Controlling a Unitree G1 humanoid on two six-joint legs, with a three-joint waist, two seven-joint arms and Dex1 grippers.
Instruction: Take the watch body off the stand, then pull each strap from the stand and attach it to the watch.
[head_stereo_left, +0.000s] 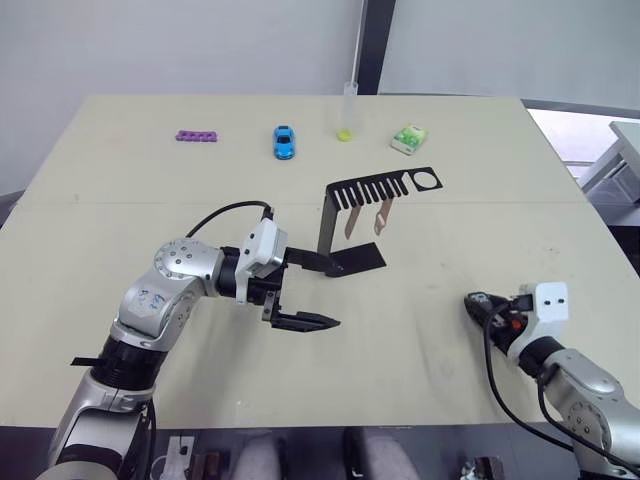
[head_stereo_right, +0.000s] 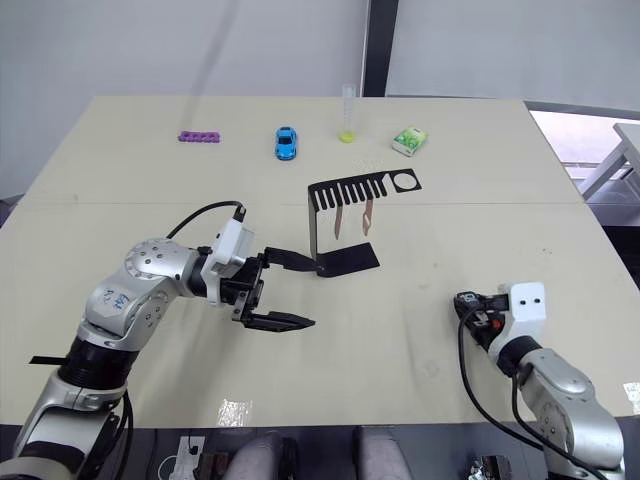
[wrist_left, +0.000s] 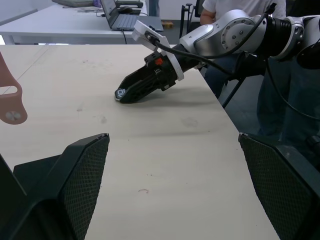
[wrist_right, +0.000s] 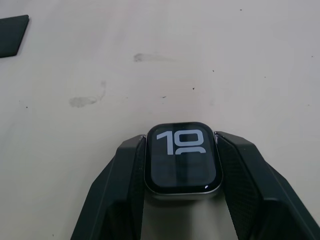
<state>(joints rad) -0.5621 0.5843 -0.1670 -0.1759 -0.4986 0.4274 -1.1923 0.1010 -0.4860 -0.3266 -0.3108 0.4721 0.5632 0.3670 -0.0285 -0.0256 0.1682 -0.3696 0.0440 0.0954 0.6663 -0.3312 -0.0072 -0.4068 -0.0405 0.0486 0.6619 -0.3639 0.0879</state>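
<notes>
Your right end effector is clamped on the watch body, a small rounded-square case with a glossy black screen showing pale numerals and a grey metallic rim; its two black, finely textured fingers press the case from either side, low over the bench at the near right. Your left end effector stands wide open, one finger reaching to the flat base of the stand, the other nearer you and clear of it. The stand is matte black bent sheet metal: flat foot, thin upright, and a top arm cut with comb-like slots and a round hole. Both straps hang from those slots, pale pink-beige, soft and rubbery looking. The bench top is smooth pale beige with faint smudges. Along its far edge you have a purple perforated strip, a blue toy car, a clear tube and a green-and-white packet. Grey walls stand behind.
</notes>
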